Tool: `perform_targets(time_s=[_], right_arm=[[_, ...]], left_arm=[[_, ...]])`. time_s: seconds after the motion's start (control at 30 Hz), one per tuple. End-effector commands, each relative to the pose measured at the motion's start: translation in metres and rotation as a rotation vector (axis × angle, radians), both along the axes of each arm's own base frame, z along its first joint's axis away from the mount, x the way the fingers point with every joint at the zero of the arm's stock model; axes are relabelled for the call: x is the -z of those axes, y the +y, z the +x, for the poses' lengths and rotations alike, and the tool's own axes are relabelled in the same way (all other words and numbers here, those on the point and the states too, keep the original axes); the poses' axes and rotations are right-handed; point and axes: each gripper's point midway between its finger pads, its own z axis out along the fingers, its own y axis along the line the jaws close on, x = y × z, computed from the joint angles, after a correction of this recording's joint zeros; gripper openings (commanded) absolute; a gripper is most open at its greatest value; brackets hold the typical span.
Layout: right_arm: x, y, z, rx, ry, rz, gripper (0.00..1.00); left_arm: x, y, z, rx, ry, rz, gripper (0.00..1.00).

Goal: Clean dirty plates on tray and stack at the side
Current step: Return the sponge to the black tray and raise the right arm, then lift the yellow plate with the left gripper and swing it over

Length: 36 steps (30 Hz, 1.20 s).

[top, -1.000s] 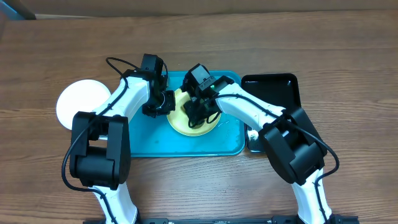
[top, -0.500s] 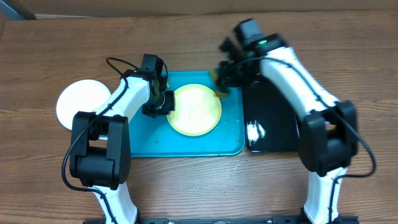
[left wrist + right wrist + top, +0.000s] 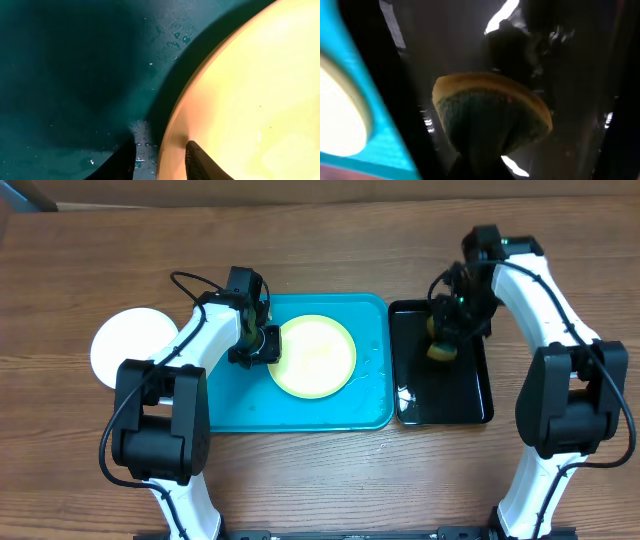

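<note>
yellow-green plate (image 3: pixel 313 357) looks smear-free on wet turquoise tray (image 3: pixel 230 405); left gripper (image 3: pixel 162 161) jaws apart astride its rim, right gripper (image 3: pixel 446 335) clamping sponge (image 3: pixel 490 110).

Pale yellow-green plate (image 3: pixel 313 357), round, shallow and clean-looking, flat on the wet turquoise tray (image 3: pixel 300 412) at mid-worktop (image 3: pixel 300 240), nearer the tray's far edge; white plate (image 3: pixel 130 345) flat on the bare wood off the tray's left edge.

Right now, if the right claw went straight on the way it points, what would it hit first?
The sponge pinched in the right claw leads, so it would press onto the black tray floor directly beneath. How much gap remains is unclear from these views.
</note>
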Motion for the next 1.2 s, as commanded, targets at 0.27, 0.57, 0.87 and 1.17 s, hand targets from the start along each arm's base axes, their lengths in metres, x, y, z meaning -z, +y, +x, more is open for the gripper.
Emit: perform_targets(time_s=[0.27, 0.57, 0.87, 1.17], right_arm=[[0.001, 0.000, 0.001, 0.002, -0.030, 0.023, 0.30], [-0.093, -0.074, 0.035, 0.180, -0.143, 0.009, 1.00], [-0.097, -0.142, 0.039, 0.340, -0.187, -0.007, 1.00], [-0.100, -0.164, 0.058, 0.374, -0.283, -0.021, 1.00]], left_arm=[[0.007, -0.002, 0.001, 0.021, 0.000, 0.005, 0.40], [-0.006, -0.003, 0.008, 0.009, -0.008, 0.002, 0.04], [-0.089, -0.010, 0.042, -0.013, -0.111, 0.021, 0.04], [-0.191, -0.033, 0.072, 0.047, -0.363, 0.245, 0.04]])
